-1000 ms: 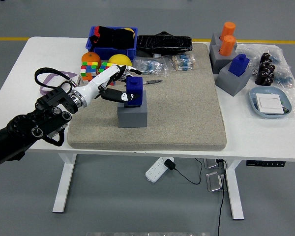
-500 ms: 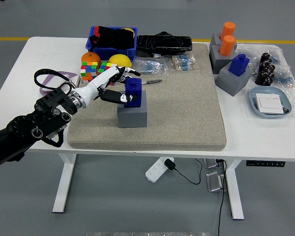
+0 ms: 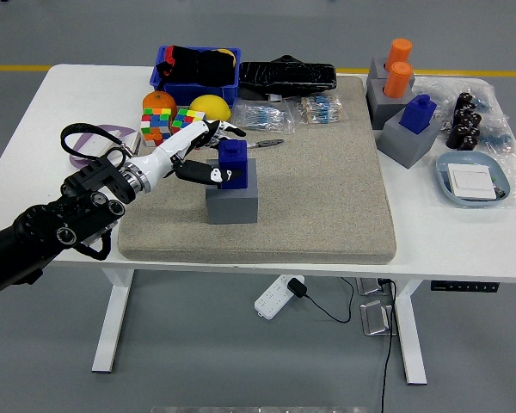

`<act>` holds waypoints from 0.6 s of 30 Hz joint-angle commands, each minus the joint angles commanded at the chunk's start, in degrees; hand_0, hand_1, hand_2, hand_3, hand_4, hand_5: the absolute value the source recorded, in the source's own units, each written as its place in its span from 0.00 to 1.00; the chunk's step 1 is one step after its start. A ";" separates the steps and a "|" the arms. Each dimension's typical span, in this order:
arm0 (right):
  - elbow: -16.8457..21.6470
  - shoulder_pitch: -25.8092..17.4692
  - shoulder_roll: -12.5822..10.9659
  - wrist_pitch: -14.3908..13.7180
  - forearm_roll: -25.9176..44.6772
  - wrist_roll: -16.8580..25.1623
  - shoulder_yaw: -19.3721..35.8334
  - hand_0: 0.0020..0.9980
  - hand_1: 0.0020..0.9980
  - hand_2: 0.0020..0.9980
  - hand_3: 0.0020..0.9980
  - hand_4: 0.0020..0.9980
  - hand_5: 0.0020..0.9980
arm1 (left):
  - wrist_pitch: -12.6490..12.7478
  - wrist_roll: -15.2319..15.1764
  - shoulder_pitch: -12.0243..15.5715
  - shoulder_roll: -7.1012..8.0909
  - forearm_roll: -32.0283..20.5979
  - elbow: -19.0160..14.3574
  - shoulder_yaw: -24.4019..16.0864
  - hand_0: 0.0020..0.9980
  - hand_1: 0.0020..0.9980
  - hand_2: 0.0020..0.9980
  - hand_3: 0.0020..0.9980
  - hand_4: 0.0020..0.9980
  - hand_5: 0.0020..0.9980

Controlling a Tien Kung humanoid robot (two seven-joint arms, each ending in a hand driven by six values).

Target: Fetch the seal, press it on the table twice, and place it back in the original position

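Left hand [image 3: 202,153] has fingers curled around the blue seal [image 3: 233,160]; grip looks closed on it. Seal is held at the top of its grey holder block [image 3: 232,200] on the felt mat [image 3: 327,198]. Versus a second ago, hand barely shifted, seal slightly lower. Read: seal in grasp, being lowered toward the block.

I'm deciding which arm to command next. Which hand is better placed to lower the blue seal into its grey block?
Left. The left hand is beside the blue seal at the top of its grey block, fingers around it. The right arm is not in view.
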 joint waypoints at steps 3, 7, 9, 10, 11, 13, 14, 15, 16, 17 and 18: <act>0.02 0.06 -0.02 0.02 0.07 -0.01 -0.18 0.78 0.69 0.68 0.62 0.82 0.51 | 0.12 -0.21 -0.19 0.11 0.03 0.07 0.02 0.68 0.44 0.36 0.76 0.62 0.00; 0.05 0.08 -0.04 0.02 0.03 0.00 -0.14 0.78 0.69 0.68 0.62 0.82 0.51 | 0.23 -0.42 -0.53 0.42 0.37 0.00 0.05 0.67 0.44 0.36 0.76 0.62 0.00; 0.07 0.05 -0.06 -0.01 0.10 0.02 -0.08 0.78 0.69 0.68 0.62 0.82 0.51 | 0.25 -0.47 -0.64 0.56 0.40 -0.01 0.02 0.67 0.44 0.36 0.76 0.62 0.00; 0.08 0.04 -0.07 0.00 0.10 0.02 -0.09 0.78 0.69 0.68 0.62 0.82 0.51 | 0.24 -0.48 -0.67 0.61 0.39 -0.01 0.00 0.67 0.44 0.36 0.76 0.62 0.00; 0.05 0.02 -0.07 -0.01 0.06 0.02 -0.08 0.78 0.69 0.68 0.62 0.82 0.51 | 0.24 -0.49 -0.74 0.67 0.43 -0.01 0.02 0.67 0.44 0.36 0.75 0.62 0.00; 0.03 0.00 -0.05 -0.01 0.05 0.01 -0.08 0.78 0.69 0.68 0.62 0.82 0.51 | 0.25 -0.50 -0.75 0.68 0.46 0.06 0.03 0.67 0.44 0.36 0.75 0.62 0.00; 0.04 0.00 -0.03 0.00 0.05 0.00 -0.11 0.78 0.69 0.68 0.62 0.82 0.51 | 0.24 -0.47 -0.73 0.66 0.50 0.10 0.04 0.67 0.44 0.36 0.75 0.62 0.00; 0.04 0.00 -0.02 0.01 0.05 0.00 -0.11 0.78 0.69 0.68 0.62 0.82 0.51 | 0.22 -0.45 -0.72 0.63 0.51 0.14 0.07 0.67 0.44 0.36 0.75 0.62 0.00; 0.05 0.00 -0.01 0.01 0.04 0.00 -0.09 0.78 0.69 0.68 0.62 0.82 0.51 | 0.20 -0.44 -0.71 0.61 0.51 0.17 0.10 0.67 0.44 0.36 0.75 0.62 0.00; 0.07 0.00 0.01 0.02 0.05 0.00 -0.11 0.78 0.69 0.68 0.62 0.82 0.51 | 0.19 -0.40 -0.65 0.56 0.58 0.18 0.17 0.67 0.44 0.35 0.75 0.62 0.00; 0.08 0.01 0.01 0.02 0.06 0.01 -0.11 0.78 0.69 0.68 0.62 0.82 0.51 | 0.19 -0.39 -0.59 0.52 0.63 0.19 0.27 0.67 0.44 0.35 0.75 0.62 0.00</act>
